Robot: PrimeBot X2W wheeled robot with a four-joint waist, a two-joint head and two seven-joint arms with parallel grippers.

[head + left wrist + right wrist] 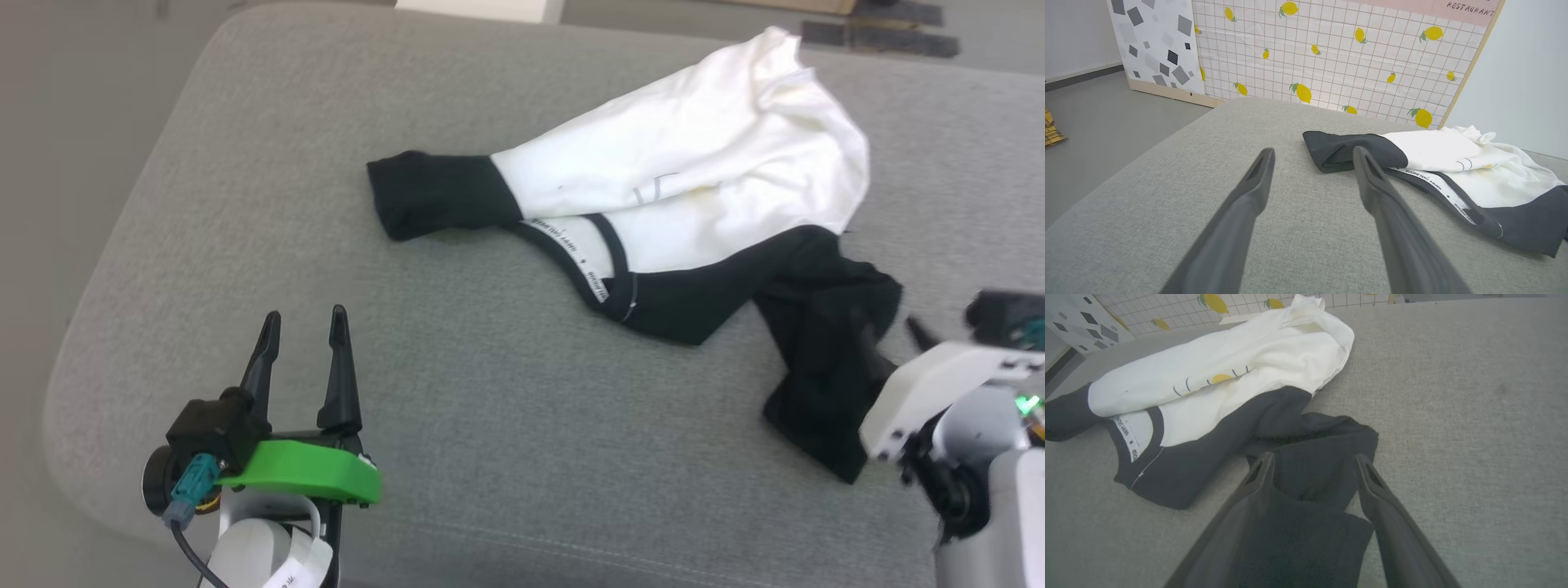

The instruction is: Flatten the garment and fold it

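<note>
The garment (702,155) is a white T-shirt with black sleeves and black collar trim, lying crumpled on the grey cushion (490,392) toward the back right. One black sleeve (433,192) points left, the other (824,359) trails toward the front right. My left gripper (304,320) stands open at the front left, well short of the left sleeve (1347,153). My right gripper (1312,457) is open just above the right black sleeve (1314,457), which lies slack between and under its fingers. A yellow and blue print (1220,379) shows on the chest.
The cushion's rounded left edge (106,269) drops to grey floor. A lemon-patterned panel (1339,57) stands behind the cushion in the left wrist view. Bare cushion stretches in front of and to the right of the shirt.
</note>
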